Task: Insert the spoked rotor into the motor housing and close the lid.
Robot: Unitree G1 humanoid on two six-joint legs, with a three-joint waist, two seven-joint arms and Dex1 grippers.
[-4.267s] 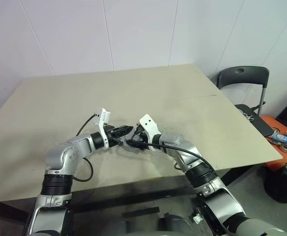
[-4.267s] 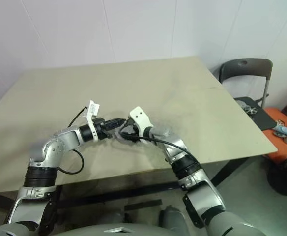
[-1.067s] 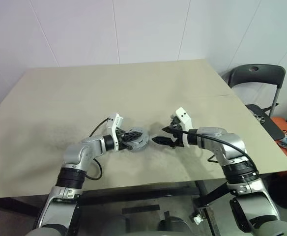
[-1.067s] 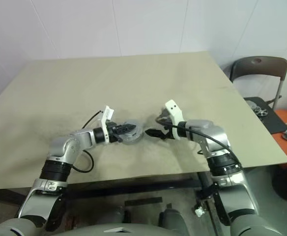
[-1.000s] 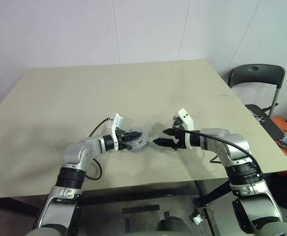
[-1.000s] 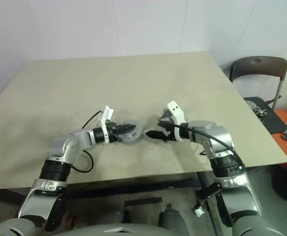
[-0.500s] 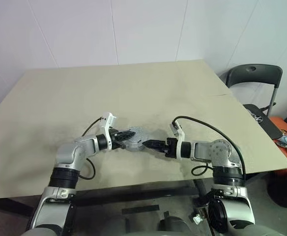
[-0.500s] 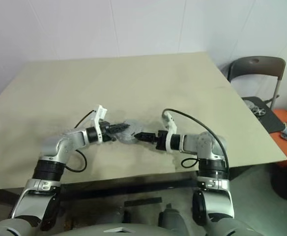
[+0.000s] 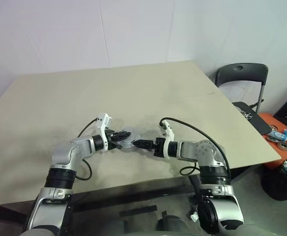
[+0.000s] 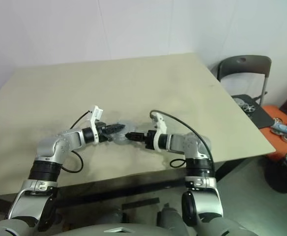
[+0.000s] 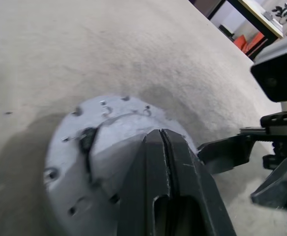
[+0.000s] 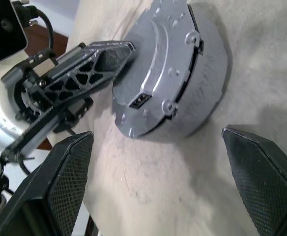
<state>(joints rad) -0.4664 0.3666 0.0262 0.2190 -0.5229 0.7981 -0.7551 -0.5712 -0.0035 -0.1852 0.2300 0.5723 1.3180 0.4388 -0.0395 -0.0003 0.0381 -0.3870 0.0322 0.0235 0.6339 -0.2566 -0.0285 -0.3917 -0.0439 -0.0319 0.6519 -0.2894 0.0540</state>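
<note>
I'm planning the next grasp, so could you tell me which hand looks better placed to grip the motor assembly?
Probably the right hand: it is open with the lid between its fingertips, while the left hand is shut, resting on top.

A broad beige table (image 9: 133,88) is filling the middle of the room; white panelled walls (image 9: 133,29) are rising behind it; a dark folding chair (image 9: 242,78) is standing at its right; a black bin (image 9: 281,135) is sitting on the grey floor (image 9: 254,189).
</note>
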